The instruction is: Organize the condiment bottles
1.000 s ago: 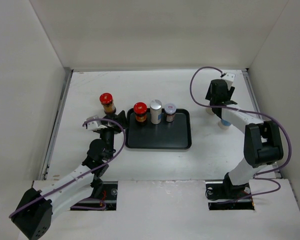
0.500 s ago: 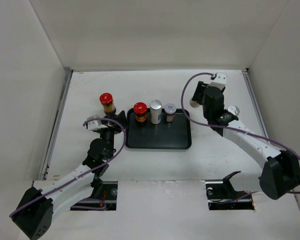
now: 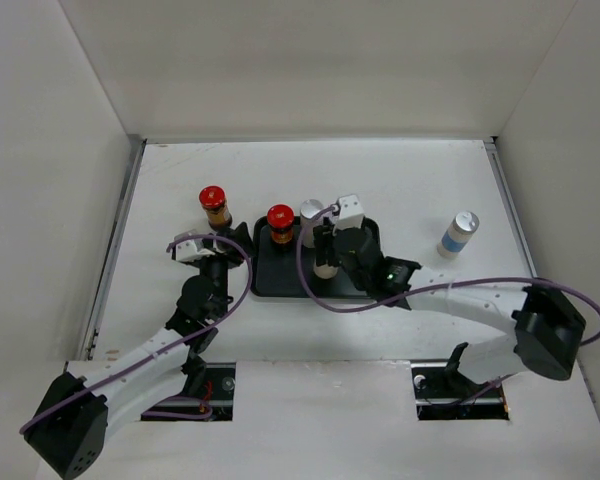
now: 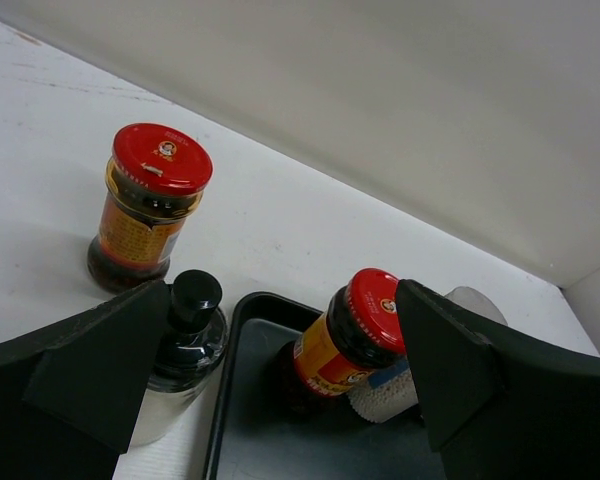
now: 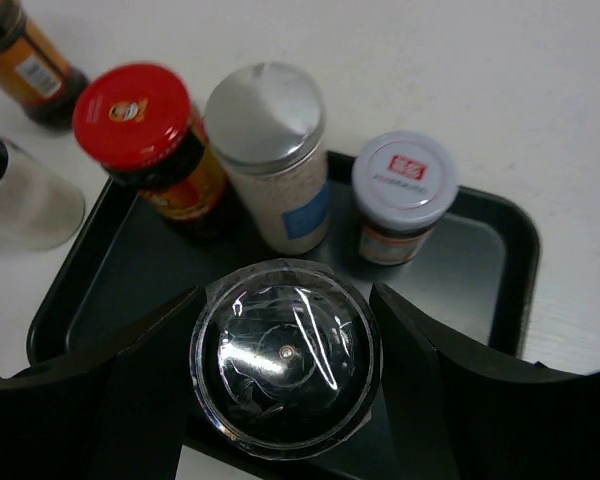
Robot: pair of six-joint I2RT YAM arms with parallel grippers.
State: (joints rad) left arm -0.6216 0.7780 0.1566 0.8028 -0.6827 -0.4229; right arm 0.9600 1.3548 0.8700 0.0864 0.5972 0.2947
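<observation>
At table left, off the black tray point(image 3: 272, 275), a red-capped jar point(image 3: 213, 205) is noted standing. The left gripper point(image 4: 275, 385) is spread wide and empty, with a black-capped bottle point(image 4: 185, 335) upright just beside one finger. Over the tray's near half, the right gripper point(image 5: 285, 365) is clamped on a dark-lidded jar point(image 5: 285, 355), film-wrapped, axis vertical, just before the row of three jars point(image 5: 270, 150). Set-down is judged straight below. A blue-labelled bottle point(image 3: 458, 233) is recorded far right, well apart.

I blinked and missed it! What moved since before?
The right gripper swung left, from the table's right side to above the flat black tray, carrying the round clear-lidded jar. The left gripper, both red-capped jars and the blue-labelled bottle stayed put.
</observation>
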